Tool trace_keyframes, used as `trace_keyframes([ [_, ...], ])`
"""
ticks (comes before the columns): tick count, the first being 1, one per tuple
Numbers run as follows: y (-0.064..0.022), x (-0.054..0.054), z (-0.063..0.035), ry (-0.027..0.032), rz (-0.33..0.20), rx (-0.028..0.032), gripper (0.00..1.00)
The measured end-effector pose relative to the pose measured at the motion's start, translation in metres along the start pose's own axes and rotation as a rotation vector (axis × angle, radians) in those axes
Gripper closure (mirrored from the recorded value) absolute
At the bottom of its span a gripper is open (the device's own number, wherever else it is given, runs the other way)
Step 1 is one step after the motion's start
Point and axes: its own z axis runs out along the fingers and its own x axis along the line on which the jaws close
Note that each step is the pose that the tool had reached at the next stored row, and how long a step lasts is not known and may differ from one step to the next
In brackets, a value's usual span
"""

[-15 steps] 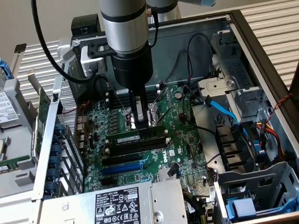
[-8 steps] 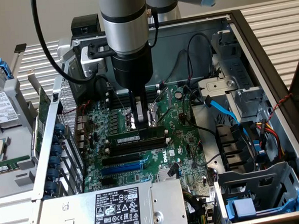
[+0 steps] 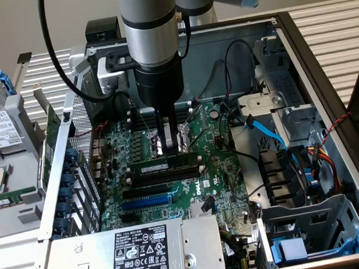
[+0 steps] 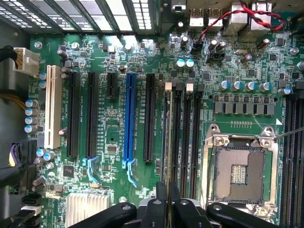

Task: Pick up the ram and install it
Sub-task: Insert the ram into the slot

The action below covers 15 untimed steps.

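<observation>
I see the arm reaching down into the open computer case (image 3: 313,71), its gripper (image 4: 167,209) pinched shut on the top edge of the ram (image 3: 163,166). The stick stands on edge near the middle of the motherboard (image 3: 221,168), lined up along the black memory slots (image 4: 179,133), between the CPU socket (image 4: 237,171) and the blue expansion slot (image 4: 128,118). The pickup looks done and the installing is in hand. I can't tell whether the stick is already home in its slot. To my eye, seating calls for a straight downward press, with the stick kept square to the slot so the end latches catch.
</observation>
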Motion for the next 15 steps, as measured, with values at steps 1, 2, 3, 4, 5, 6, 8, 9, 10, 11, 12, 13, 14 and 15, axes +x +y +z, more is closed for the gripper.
trace_keyframes([
  [1,0.0000,-0.0001,0.0002,0.0001,0.000,-0.0001,0.87],
  [2,0.0000,-0.0001,0.0003,0.0001,0.000,-0.0001,0.87],
  [3,0.0001,-0.0001,0.0004,0.0002,0.000,-0.0001,0.87],
  [4,0.0001,-0.0001,0.0005,0.0001,0.000,-0.0001,0.87],
  [5,0.0001,-0.0001,0.0007,0.0000,0.000,0.0000,0.87],
  [6,0.0001,-0.0001,0.0010,-0.0001,0.000,0.0000,0.87],
  [8,0.0000,-0.0002,0.0015,0.0000,0.000,0.0001,0.87],
  [9,0.0001,-0.0002,0.0017,0.0000,0.000,0.0000,0.87],
  [10,0.0001,-0.0002,0.0018,0.0001,0.000,-0.0001,0.87],
  [11,0.0001,-0.0002,0.0018,0.0003,0.000,-0.0002,0.87],
  [12,0.0001,-0.0002,0.0019,0.0001,0.000,-0.0001,0.87],
  [13,0.0001,-0.0002,0.0021,0.0000,-0.001,0.0000,0.87],
  [14,0.0001,-0.0002,0.0023,-0.0001,-0.001,0.0001,0.87],
  [15,0.0002,-0.0002,0.0027,-0.0002,-0.001,0.0002,0.87],
])
